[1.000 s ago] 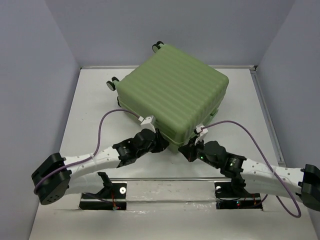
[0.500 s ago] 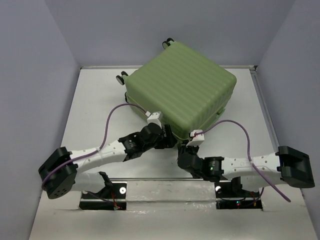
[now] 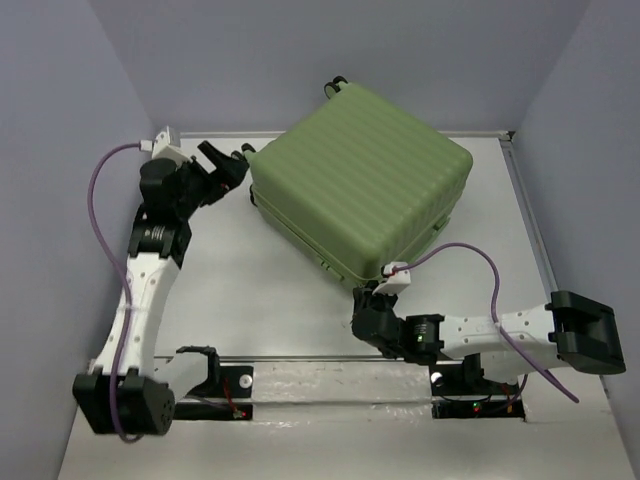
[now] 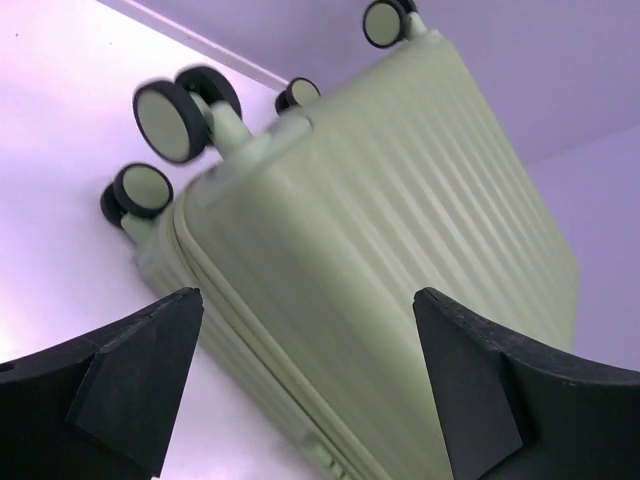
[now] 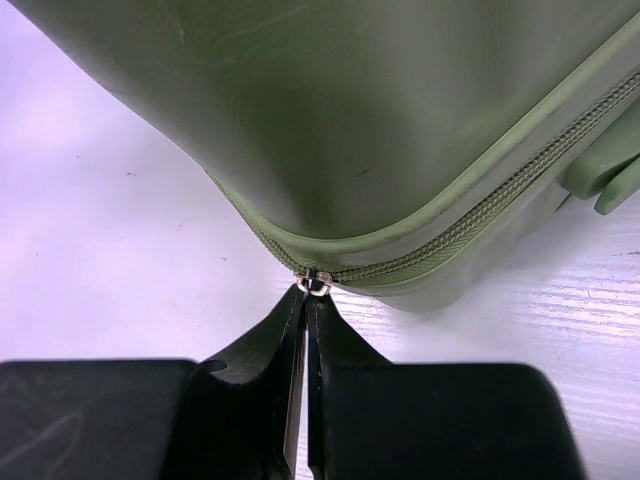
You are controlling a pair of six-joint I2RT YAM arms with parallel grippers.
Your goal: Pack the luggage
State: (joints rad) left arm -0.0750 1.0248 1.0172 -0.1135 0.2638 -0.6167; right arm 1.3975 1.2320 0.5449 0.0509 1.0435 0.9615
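The luggage (image 3: 360,195) is a big light-green ribbed hard-shell suitcase lying closed and flat at the back middle of the table. Its black wheels (image 3: 243,153) point left and back. My left gripper (image 3: 227,165) hangs open just left of the wheel corner, touching nothing. In the left wrist view the luggage (image 4: 400,230) and its wheels (image 4: 170,105) fill the gap between the wide-open fingers (image 4: 140,370) of my left gripper (image 4: 305,300). My right gripper (image 3: 362,297) is at the suitcase's near corner. There my right gripper (image 5: 312,292) is shut on the small metal zipper pull (image 5: 317,282).
Grey walls close in the table on the left, back and right. A raised rail (image 3: 530,230) runs along the right edge. The arm bases and a metal strip (image 3: 330,375) lie at the near edge. Purple cables loop off both wrists.
My left arm has swung from the suitcase's near side to the far left by the wheels, and its gripper has opened. The suitcase slid back and right. My right gripper stays shut at the near corner.
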